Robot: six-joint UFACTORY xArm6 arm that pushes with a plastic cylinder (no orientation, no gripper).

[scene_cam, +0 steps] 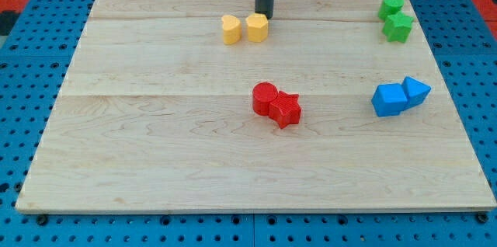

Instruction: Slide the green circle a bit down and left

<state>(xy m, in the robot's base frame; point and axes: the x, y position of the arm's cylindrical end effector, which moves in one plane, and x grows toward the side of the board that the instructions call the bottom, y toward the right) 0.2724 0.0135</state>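
The green circle (391,5) sits near the view's top right corner of the wooden board (155,138), touching a green star (398,26) just below it. My tip (265,15) is at the view's top centre, right behind the yellow hexagon-like block (257,27), far to the left of the green circle. The rod rises straight up out of the view.
A second yellow block (230,29) lies just left of the first. A red cylinder (265,98) and a red star (285,109) touch near the centre. A blue cube (388,99) and a blue triangular block (415,90) sit at the right.
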